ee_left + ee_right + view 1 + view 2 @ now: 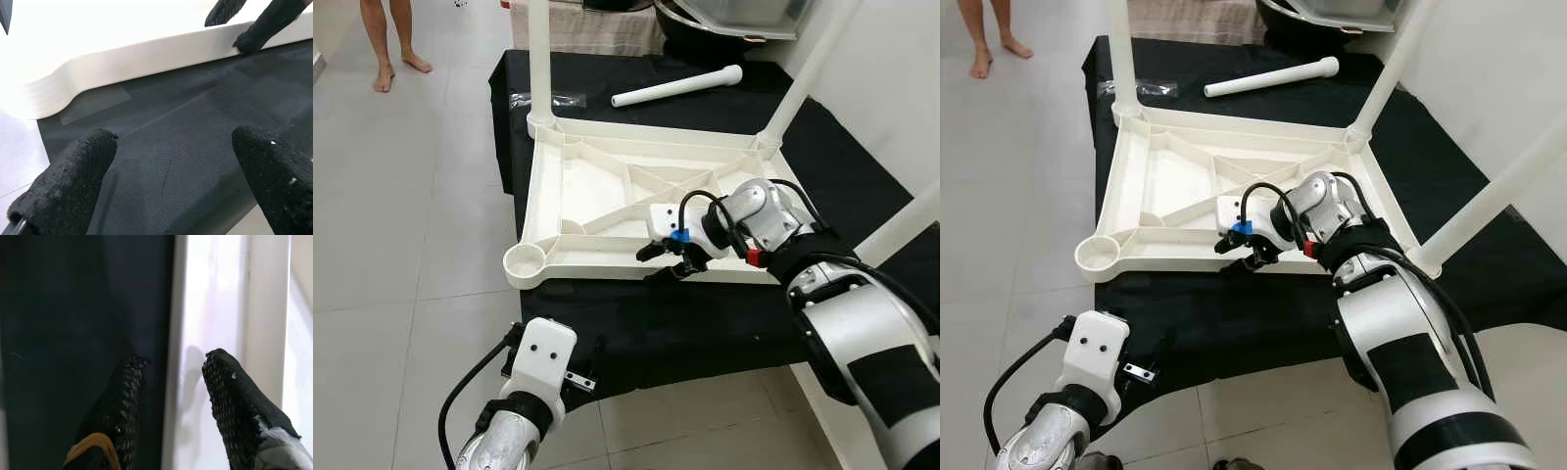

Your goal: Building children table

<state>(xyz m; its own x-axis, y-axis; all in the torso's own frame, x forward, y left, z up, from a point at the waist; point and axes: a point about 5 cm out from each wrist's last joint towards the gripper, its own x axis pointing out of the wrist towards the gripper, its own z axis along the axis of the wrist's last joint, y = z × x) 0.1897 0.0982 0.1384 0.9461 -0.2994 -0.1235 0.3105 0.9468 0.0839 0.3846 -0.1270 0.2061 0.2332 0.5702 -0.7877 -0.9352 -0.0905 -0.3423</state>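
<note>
Nearest the lens, at the lower left of the head view, the left gripper (579, 377) is held low over the black cloth (705, 323), its two fingers (68, 196) spread apart with nothing between them.

Centre frame now: the white tabletop (607, 196) is seen lying upside down on that cloth, ribs up. Three legs look to be fitted already — one upright leg (539, 59) at the upper left corner, a slanted leg (808, 73) at the upper right, a third leg (1498, 191) at the right edge. The round corner socket (525, 260) at lower left is seen bare, nothing in it. A loose leg (675, 87) is lying on the cloth beyond the tabletop, top centre. So, by judgement, one leg is left to be fetched and seated.

The right gripper (668, 260) is set at the tabletop's near rim, fingers parted, one either side of the rim wall as the wrist view suggests; a firm clamp cannot be confirmed.

A person's bare feet (396, 69) are glimpsed at upper left.
</note>
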